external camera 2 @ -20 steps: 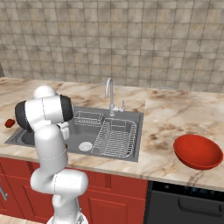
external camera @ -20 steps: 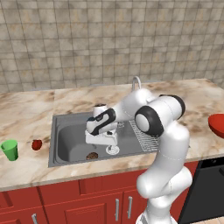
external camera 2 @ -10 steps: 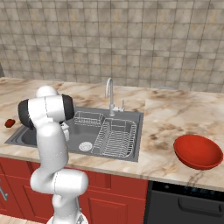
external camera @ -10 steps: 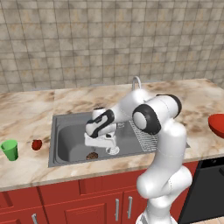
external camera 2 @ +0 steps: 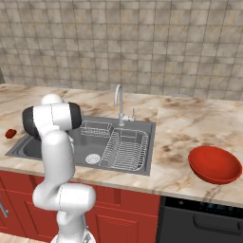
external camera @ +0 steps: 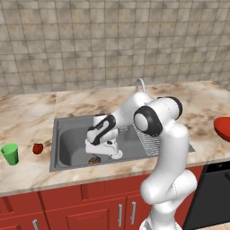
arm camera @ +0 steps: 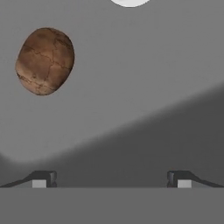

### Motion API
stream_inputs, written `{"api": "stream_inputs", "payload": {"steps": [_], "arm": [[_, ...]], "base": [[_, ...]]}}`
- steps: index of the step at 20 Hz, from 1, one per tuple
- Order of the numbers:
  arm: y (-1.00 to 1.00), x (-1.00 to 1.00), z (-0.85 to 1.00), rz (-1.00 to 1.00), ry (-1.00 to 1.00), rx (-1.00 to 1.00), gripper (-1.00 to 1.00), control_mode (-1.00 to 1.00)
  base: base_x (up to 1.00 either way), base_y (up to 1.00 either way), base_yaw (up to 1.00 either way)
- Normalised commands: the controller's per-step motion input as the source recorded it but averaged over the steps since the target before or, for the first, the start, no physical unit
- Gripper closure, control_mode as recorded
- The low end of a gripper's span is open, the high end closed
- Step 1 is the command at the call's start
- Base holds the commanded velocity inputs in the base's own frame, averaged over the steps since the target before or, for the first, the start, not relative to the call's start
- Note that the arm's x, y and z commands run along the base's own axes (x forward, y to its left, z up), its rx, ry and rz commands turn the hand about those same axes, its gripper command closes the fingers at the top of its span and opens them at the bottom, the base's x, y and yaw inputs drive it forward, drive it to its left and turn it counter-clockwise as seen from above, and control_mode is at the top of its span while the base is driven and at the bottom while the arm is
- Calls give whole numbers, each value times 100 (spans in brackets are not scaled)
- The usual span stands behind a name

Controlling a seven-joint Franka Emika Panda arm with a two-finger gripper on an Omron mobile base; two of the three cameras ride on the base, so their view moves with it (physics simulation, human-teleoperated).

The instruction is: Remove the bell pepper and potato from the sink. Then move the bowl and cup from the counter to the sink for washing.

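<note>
Gripper (arm camera: 111, 178): jaws wide, empty, low in the sink (external camera: 67, 141).
Potato (arm camera: 44, 61): on the sink floor, apart from the fingers.
Pepper (external camera: 37, 148), cup (external camera: 10, 153): left counter.
Bowl (external camera 2: 214, 164): right counter.

lighting: even, bright, diffuse; no visible lamp, no glare on the tiled wall (external camera: 112, 40) or marble counter (external camera 2: 190, 123). rendering: clean and sharp to the edges, no motion blur, no lens bending. shadows: soft and faint in both base views, darker inside the sink (external camera: 72, 143). hand view: the sink's darker side wall, soft-edged, meets the grey sink floor diagonally; potato (arm camera: 45, 61) lit from above, shaded on its right edge, texture crisp.
</note>
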Motion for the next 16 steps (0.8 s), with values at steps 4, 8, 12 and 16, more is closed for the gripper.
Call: {"api": "stream_inputs", "payload": {"steps": [4,8,12,16], "arm": [[2,5,-18,0,0,0,-100,-100],[0,11,-16,0,0,0,-100,-100],[2,11,-14,0,0,0,-100,-100],[5,10,-14,0,-1,0,-100,-100]], "base": [[0,0,0],[0,0,0],[0,0,0],[0,0,0]]}}
